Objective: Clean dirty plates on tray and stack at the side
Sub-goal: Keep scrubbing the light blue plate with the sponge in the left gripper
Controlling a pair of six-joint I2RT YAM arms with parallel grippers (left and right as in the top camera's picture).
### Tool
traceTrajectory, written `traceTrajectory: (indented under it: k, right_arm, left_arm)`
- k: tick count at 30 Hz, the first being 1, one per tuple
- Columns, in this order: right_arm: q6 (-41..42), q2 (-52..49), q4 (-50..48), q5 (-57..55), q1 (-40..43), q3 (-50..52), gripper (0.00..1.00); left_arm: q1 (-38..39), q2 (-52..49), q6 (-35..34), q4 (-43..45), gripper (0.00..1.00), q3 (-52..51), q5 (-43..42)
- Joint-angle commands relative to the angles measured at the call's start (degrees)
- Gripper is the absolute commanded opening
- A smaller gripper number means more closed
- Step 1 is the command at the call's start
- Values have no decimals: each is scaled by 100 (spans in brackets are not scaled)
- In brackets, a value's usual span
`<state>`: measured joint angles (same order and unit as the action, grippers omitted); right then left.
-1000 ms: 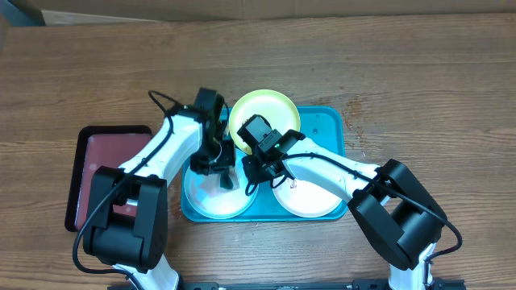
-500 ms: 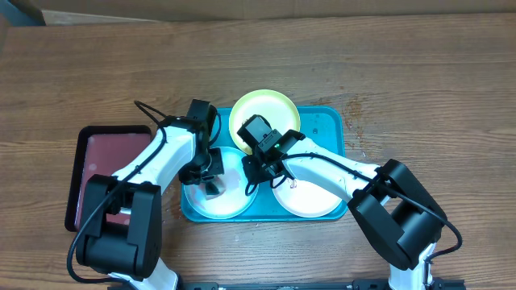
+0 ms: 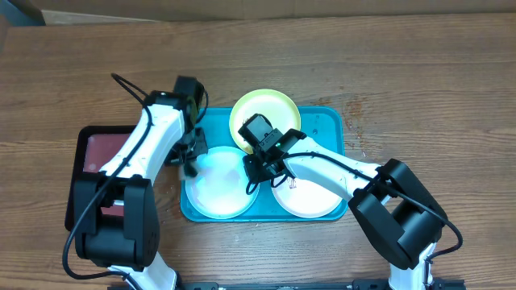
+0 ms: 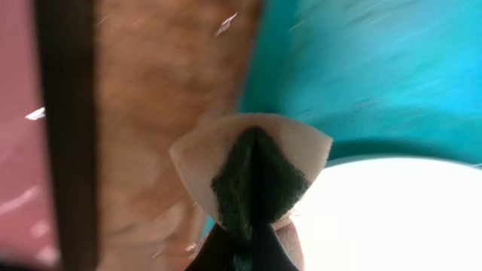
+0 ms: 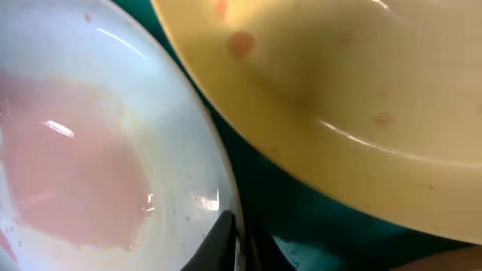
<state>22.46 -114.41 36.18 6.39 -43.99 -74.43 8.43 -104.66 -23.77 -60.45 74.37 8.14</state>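
Note:
The turquoise tray holds three plates. A yellow-green plate leans at the back, a light blue plate lies front left and a white plate front right. My left gripper hangs over the tray's left rim, shut on a folded tan and dark green sponge; the tray and a pale plate lie beside it. My right gripper is shut on the rim of the light blue plate, whose middle carries a pinkish film. The yellow-green plate above it has small reddish spots.
A dark red tray with a black rim lies on the wooden table left of the turquoise tray, and it also shows in the left wrist view as the dark red tray. Bare wood separates the two trays.
My left gripper has moved left and back with the sponge, off the light blue plate to the tray's left rim. The right arm and the plates have not moved.

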Motion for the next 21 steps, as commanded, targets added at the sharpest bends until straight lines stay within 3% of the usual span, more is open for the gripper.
traceTrajectory:
  k: [1,5,13,16,21]
  right_arm:
    - [-22,-66,28,-181,72,22,7]
    - [-22,-66,28,-120,72,17,7]
    - [-20,-66,26,-116,72,11,7]
    - [-20,-66,28,-116,72,11,7]
    - [-17,-66,46,-116,72,11,7]
  left_arm:
    - [-13,-31,595,343,4,-33,-1725]
    - [-9,-33,1010,866,4,-391,-3204]
    - [-11,-33,1008,1504,4,-1401,-3292]
    - [-17,-33,953,1613,4,-1617,-2802]
    - [-26,-31,249,1204,4,-1569,-1003]
